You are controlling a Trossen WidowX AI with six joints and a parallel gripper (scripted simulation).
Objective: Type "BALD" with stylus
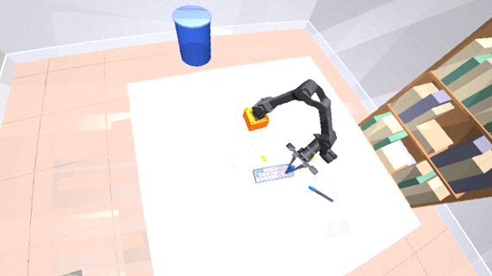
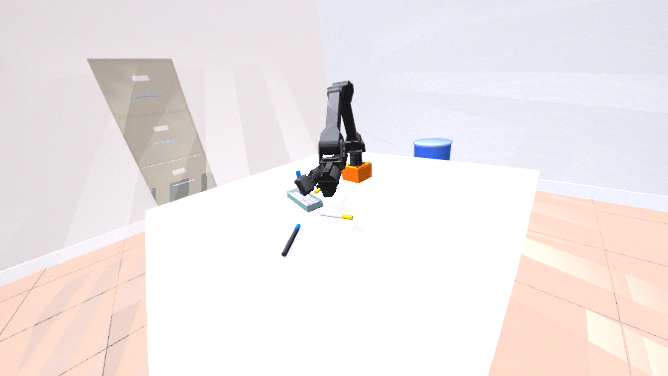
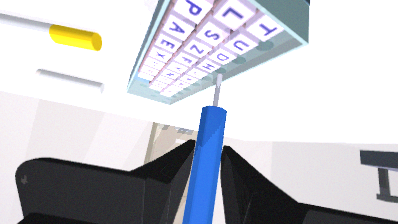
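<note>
My gripper (image 1: pixel 292 167) (image 3: pixel 208 148) is shut on the blue stylus (image 1: pixel 289 170) (image 2: pixel 298 174) (image 3: pixel 205 170). The stylus has a thin grey tip that points at the keyboard (image 1: pixel 257 180) (image 2: pixel 313 207) (image 3: pixel 296 22). In the wrist view the tip appears over the keyboard's rim, beside the D key (image 3: pixel 221 56) and the H key (image 3: pixel 207 66); whether it touches cannot be told. The L key (image 3: pixel 232 13) and the A key (image 3: pixel 177 28) show there too. The B key cannot be made out. In the exterior view the arm hides the fingertips.
A black pen with a blue end (image 1: pixel 322 194) (image 2: pixel 290 242) lies beside the keyboard. Two pale rods with yellow ends lie near it, one at its upper left (image 1: pixel 263 158) and one partly behind the gripper (image 1: pixel 312 158). The arm's orange base (image 1: pixel 257 123) (image 2: pixel 357 173) stands farther back.
</note>
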